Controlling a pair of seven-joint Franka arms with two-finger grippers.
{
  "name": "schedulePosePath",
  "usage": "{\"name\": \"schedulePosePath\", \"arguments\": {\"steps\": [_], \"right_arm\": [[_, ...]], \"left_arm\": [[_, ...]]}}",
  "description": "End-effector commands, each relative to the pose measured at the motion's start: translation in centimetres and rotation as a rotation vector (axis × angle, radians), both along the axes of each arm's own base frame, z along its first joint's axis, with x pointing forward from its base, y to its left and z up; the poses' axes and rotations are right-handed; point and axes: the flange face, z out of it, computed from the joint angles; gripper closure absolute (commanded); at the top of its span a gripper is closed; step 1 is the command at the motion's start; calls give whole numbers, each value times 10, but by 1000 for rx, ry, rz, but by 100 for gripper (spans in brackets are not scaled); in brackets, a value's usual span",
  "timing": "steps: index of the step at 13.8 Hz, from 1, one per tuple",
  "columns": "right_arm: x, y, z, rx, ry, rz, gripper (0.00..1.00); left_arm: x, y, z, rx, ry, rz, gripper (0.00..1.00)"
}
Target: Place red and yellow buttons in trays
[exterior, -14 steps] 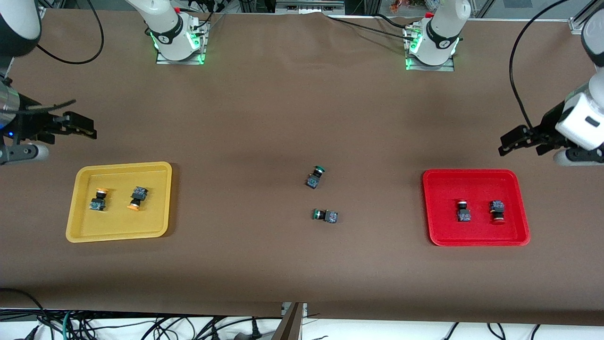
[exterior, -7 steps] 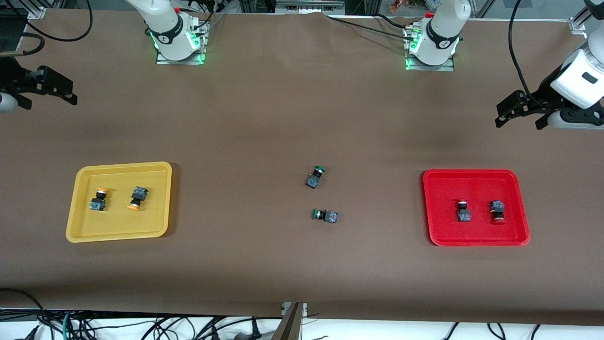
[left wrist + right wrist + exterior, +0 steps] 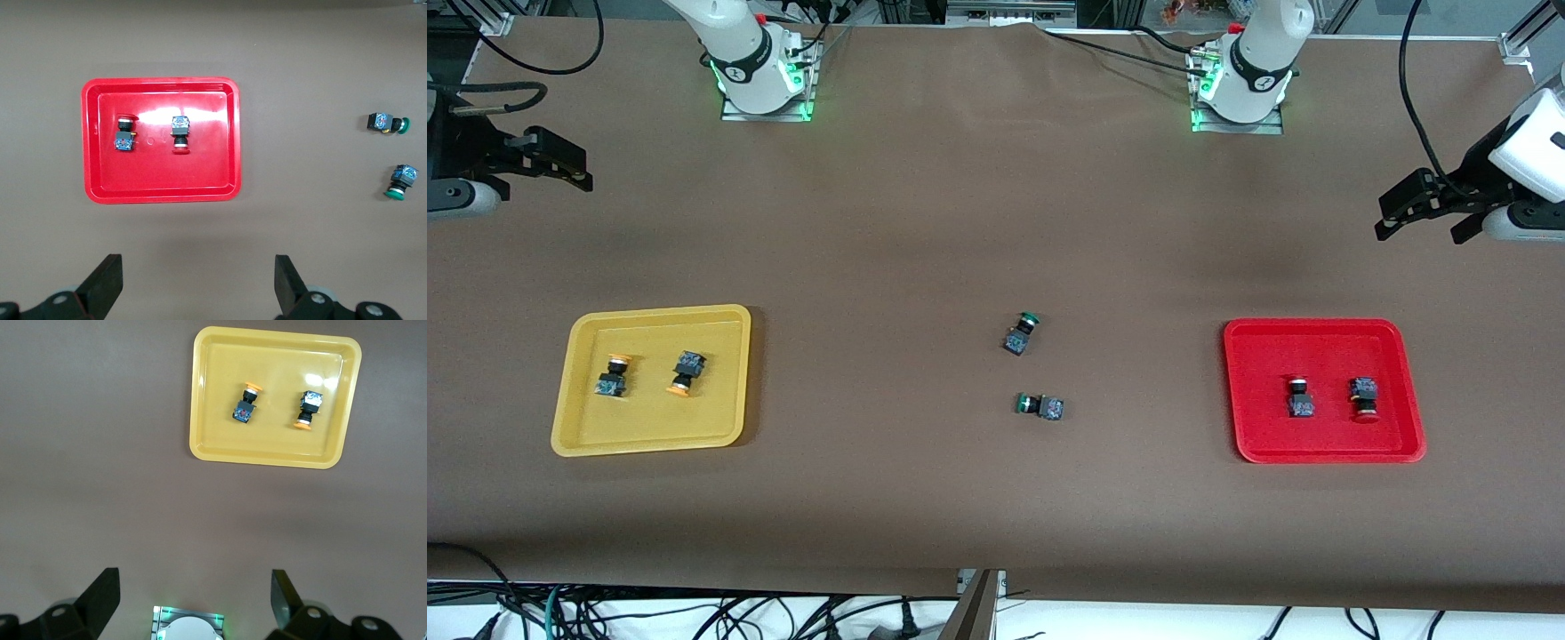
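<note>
I see both yellow buttons (image 3: pixel 647 374) in the yellow tray (image 3: pixel 734 373) and both red buttons (image 3: pixel 1331 396) in the red tray (image 3: pixel 1316 331); two green buttons still lie on the table between the trays. Left hand (image 3: pixel 1427 216) and right hand (image 3: pixel 547 160) hang open, empty.

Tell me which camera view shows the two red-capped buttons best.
The left wrist view: both red-capped buttons lie large and unobstructed in the red tray. The front view shows them smaller, in that tray. The right wrist view shows neither.

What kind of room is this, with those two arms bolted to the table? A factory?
More likely a robotics lab than a factory: two white robot arm bases bolted onto a brown paper-covered table, loose black cables hanging under its edge, and small push-button switches sorted into a yellow plastic tray and a red plastic tray.
</note>
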Motion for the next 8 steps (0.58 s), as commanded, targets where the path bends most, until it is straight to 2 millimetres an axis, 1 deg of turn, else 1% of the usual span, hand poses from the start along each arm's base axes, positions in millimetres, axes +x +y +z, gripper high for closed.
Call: {"name": "schedulePosePath", "arguments": {"steps": [1, 3, 5, 8], "right_arm": [[-1, -4, 4, -11, -6, 13, 0], [1, -5, -1, -12, 4, 13, 0], [4, -5, -4, -18, 5, 11, 0], [4, -5, -4, -21, 5, 13, 0]], "left_arm": [[5, 3, 2, -2, 12, -25, 0], [8, 1, -4, 0, 26, -25, 0], [7, 5, -5, 24, 65, -49, 0], [-2, 4, -11, 25, 149, -71, 0]]}}
